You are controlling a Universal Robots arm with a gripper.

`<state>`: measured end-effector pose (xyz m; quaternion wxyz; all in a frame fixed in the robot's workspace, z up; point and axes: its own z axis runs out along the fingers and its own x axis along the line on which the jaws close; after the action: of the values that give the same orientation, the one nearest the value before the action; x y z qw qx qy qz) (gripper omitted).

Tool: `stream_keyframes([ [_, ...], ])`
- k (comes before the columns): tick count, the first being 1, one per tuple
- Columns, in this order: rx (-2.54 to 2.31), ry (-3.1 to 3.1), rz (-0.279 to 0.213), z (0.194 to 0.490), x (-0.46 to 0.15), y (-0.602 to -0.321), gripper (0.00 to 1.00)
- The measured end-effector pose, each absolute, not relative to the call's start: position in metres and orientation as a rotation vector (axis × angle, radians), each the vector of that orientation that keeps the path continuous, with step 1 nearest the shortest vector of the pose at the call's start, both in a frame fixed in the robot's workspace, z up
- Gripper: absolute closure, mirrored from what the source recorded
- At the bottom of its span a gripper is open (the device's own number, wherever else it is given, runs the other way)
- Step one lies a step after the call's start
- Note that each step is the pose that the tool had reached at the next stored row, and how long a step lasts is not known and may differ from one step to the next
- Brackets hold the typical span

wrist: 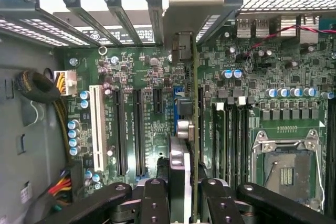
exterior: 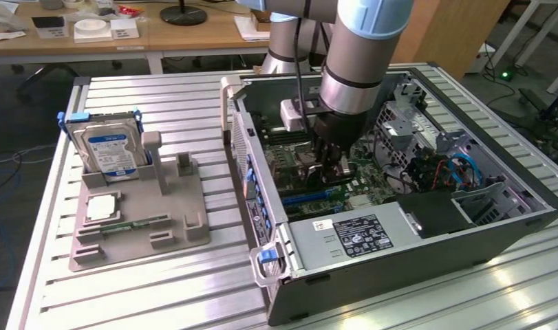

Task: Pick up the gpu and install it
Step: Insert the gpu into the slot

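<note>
My gripper (exterior: 331, 163) reaches down into the open computer case (exterior: 398, 275), over the green motherboard (wrist: 142, 77). In the wrist view the gripper (wrist: 186, 203) is shut on the gpu (wrist: 193, 129), which shows edge-on as a thin upright board between the two black fingers (wrist: 156, 203). The card runs from the fingers toward the rear slot openings, its end piece (wrist: 181, 45) close to the case's back wall. It stands along the blue expansion slot (wrist: 178, 94); whether it is seated there I cannot tell. In the exterior view the fingers and arm cover most of the card.
A grey fixture (exterior: 168, 237) on the slatted table at the exterior view's left holds an upright hard drive (exterior: 113, 151), a small square chip (exterior: 102, 206) and a narrow memory stick (exterior: 132, 225). Inside the case are the power supply (exterior: 352, 237), cables (exterior: 453, 168) and the CPU socket (wrist: 287, 169).
</note>
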<state>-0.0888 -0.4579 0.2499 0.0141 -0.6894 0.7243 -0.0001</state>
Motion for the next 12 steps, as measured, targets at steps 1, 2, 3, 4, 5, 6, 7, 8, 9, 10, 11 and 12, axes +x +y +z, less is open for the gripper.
stream_keyframes([
  [1, -2.147, 2.255, 0.000, 0.2493, -0.0894, -0.4579, 0.72],
  [2, -2.147, 2.255, 0.000, 0.2488, -0.0897, -0.4581, 0.72],
  [3, -2.147, 2.255, 0.000, 0.2483, -0.0899, -0.4587, 0.72],
  [4, -2.147, 2.255, 0.000, 0.2478, -0.0903, -0.4592, 0.72],
  [5, -2.146, 2.255, 0.000, 0.2472, -0.0907, -0.4595, 0.72],
  [6, -2.146, 2.255, 0.000, 0.2468, -0.0915, -0.4595, 0.72],
  [7, -2.146, 2.255, 0.000, 0.2465, -0.0925, -0.4595, 0.72],
  [8, -2.147, 2.255, 0.000, 0.2462, -0.0935, -0.4595, 0.72],
  [9, -2.147, 2.255, 0.000, 0.2460, -0.0944, -0.4596, 0.72],
  [10, -2.147, 2.255, 0.000, 0.2457, -0.0952, -0.4596, 0.72],
  [11, -2.147, 2.255, 0.000, 0.2454, -0.0961, -0.4595, 0.72],
  [12, -2.147, 2.255, 0.000, 0.2451, -0.0967, -0.4596, 0.72],
])
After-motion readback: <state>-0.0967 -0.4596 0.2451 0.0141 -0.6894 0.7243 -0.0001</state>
